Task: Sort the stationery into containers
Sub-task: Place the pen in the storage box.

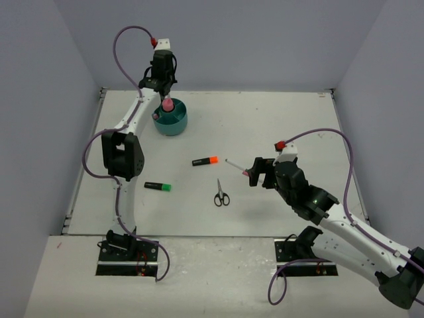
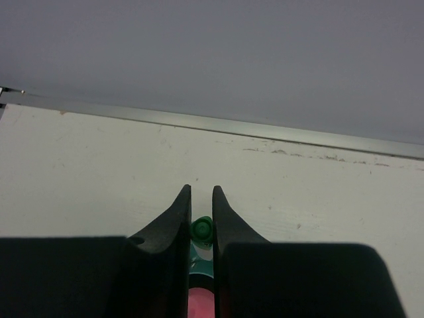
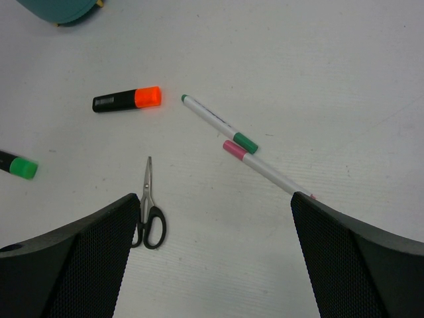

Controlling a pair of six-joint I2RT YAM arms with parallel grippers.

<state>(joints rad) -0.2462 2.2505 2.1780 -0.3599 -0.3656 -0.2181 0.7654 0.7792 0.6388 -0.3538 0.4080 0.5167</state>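
Pinching green-capped marker in left gripper over teal organiser, right gripper wide open

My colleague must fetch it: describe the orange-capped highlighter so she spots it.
Look at the middle of the white table. Just beyond the scissors lies a black highlighter. Its cap is orange; its twin to the left has a green one.

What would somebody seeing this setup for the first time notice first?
Probably the teal organiser at the far left, with the left hand poised over it, shut on a green-tipped marker. Then the scatter mid-table: an orange-capped highlighter, a green-capped highlighter, scissors, and a green-capped pen and pink-capped pen by the wide-open right hand.
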